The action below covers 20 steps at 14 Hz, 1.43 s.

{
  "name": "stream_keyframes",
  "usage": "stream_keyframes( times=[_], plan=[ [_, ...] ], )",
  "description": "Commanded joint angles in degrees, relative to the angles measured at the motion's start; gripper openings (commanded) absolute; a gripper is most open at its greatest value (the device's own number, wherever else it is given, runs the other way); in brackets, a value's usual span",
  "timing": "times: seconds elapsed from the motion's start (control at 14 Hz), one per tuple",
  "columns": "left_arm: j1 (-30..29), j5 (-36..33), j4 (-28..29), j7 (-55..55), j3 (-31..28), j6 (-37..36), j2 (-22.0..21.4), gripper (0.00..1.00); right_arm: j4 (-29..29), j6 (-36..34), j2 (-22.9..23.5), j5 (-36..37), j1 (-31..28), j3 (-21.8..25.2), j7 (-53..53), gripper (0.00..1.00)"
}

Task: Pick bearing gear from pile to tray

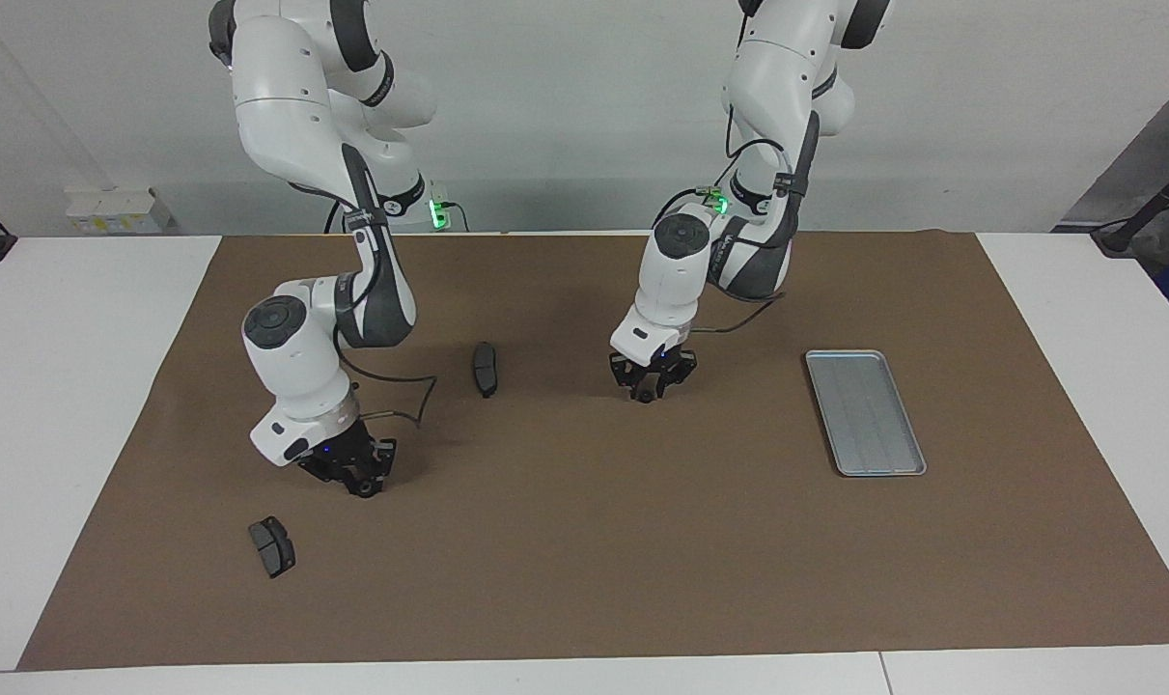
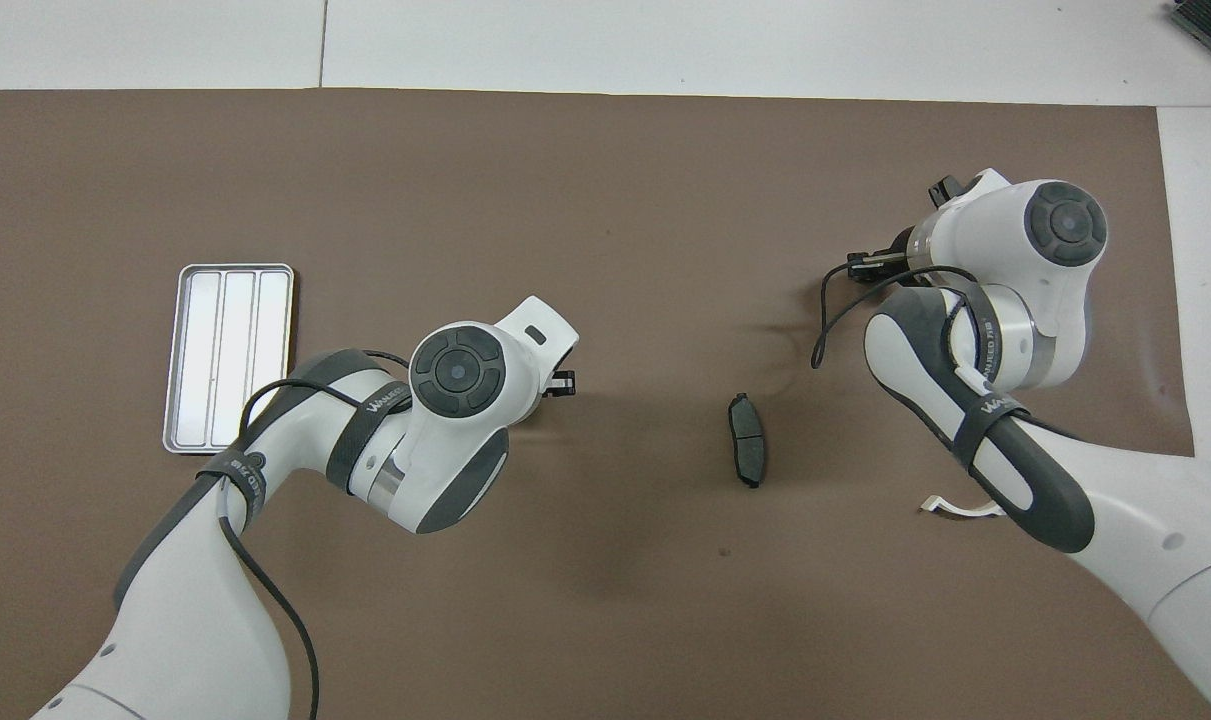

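The silver tray point(image 1: 864, 412) lies flat and bare on the brown mat toward the left arm's end; it also shows in the overhead view point(image 2: 227, 357). My left gripper point(image 1: 650, 383) hangs low over the mat's middle, apart from the tray. A small dark round shape shows at its lower end; I cannot tell whether it is a gear. My right gripper point(image 1: 360, 478) is low over the mat toward the right arm's end. One dark brake pad point(image 1: 485, 368) lies between the arms. Another brake pad point(image 1: 271, 545) lies beside the right gripper, farther from the robots. A white half-ring point(image 2: 950, 508) peeks from under the right arm.
The brown mat point(image 1: 584, 560) covers most of the white table. No other loose gear shows on it. The right arm hides part of the mat at its end in the overhead view.
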<state>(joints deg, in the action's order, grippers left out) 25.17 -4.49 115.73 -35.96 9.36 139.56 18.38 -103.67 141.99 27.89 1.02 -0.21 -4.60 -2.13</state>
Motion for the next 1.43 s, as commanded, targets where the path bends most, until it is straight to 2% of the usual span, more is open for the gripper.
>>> stream_keyframes(
  times=[0.0,0.21,0.43,0.64,0.86,1.07,1.36],
  plan=[
    [1.36,-1.23,2.12,-0.69,-0.83,2.47,-0.63,0.46,1.45,-0.21,-0.02,-0.23,0.38,-0.06,-1.38,0.00],
    [1.55,-1.23,2.30,-0.60,-0.83,3.17,-0.54,0.42,1.72,-4.95,-3.35,-0.23,1.70,-0.14,-3.13,0.00],
    [1.55,-1.23,2.30,-0.51,-0.83,3.00,-0.45,0.29,4.43,-11.45,-5.56,-0.14,6.97,-0.06,-11.46,0.00],
    [1.55,-1.23,2.22,-0.34,-0.83,2.82,-0.54,0.16,4.88,-11.82,-6.00,-0.05,10.13,-0.06,-16.75,0.00],
    [0.58,-1.40,-0.67,-0.25,-0.92,0.20,-0.28,0.14,4.80,-13.04,-7.66,0.03,11.81,-0.23,-19.48,0.00],
    [-5.55,-1.49,-8.22,2.55,-1.10,-6.57,-0.01,0.14,4.62,-14.98,-9.51,0.04,14.71,-0.32,-23.25,0.00],
    [-17.94,-0.70,-10.18,14.13,-0.66,-10.44,-2.20,0.14,4.70,-14.73,-9.69,0.04,20.85,-0.32,-30.54,0.00]
  ],
)
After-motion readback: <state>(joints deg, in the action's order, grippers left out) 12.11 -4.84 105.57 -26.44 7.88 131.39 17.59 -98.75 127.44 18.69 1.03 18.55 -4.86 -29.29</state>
